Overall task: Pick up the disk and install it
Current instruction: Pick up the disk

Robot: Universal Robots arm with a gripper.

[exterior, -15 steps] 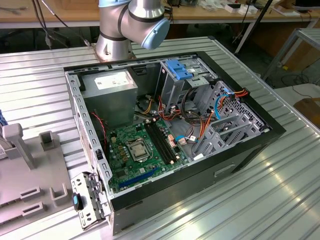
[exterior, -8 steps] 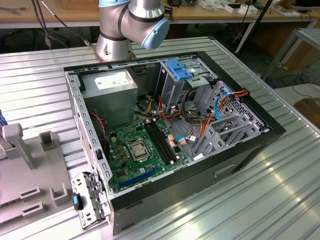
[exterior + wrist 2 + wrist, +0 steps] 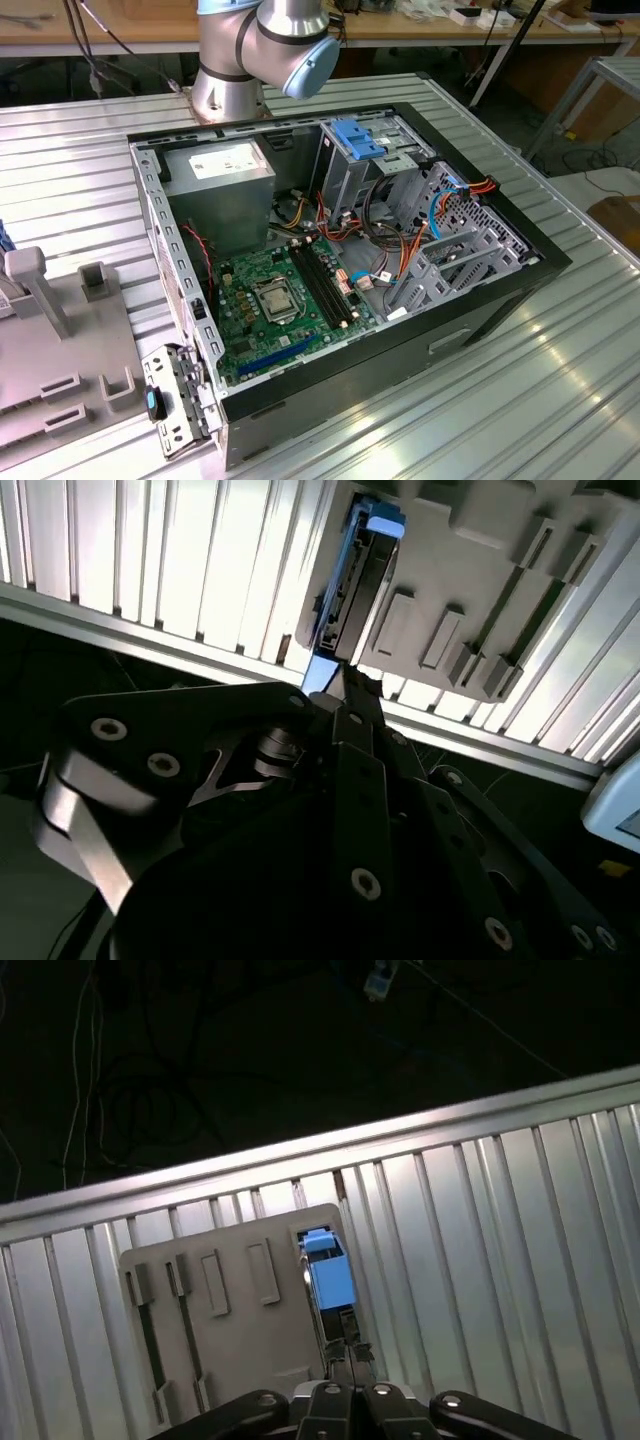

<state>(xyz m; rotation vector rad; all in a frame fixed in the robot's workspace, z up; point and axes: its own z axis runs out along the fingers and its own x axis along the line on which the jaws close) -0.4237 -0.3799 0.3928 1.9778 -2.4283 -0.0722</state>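
- Pincer (image 3: 347, 1352) hangs above the grey holder plate (image 3: 230, 1320) and points down at it. Its dark links are spread and its tips are drawn narrow together, gripping nothing.
- Disk (image 3: 328, 1272) stands on edge in a slot at the holder plate's edge, with the bright blue rail facing the pincer.
- The holder plate lies on a ribbed metal counter (image 3: 500, 1260).

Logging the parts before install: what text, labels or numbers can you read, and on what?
White label on the power supply: printed, too small to read.
Disk, in the first wrist view: no print seen.
Grey tray: no text.
Nothing reads clearly enough to quote.
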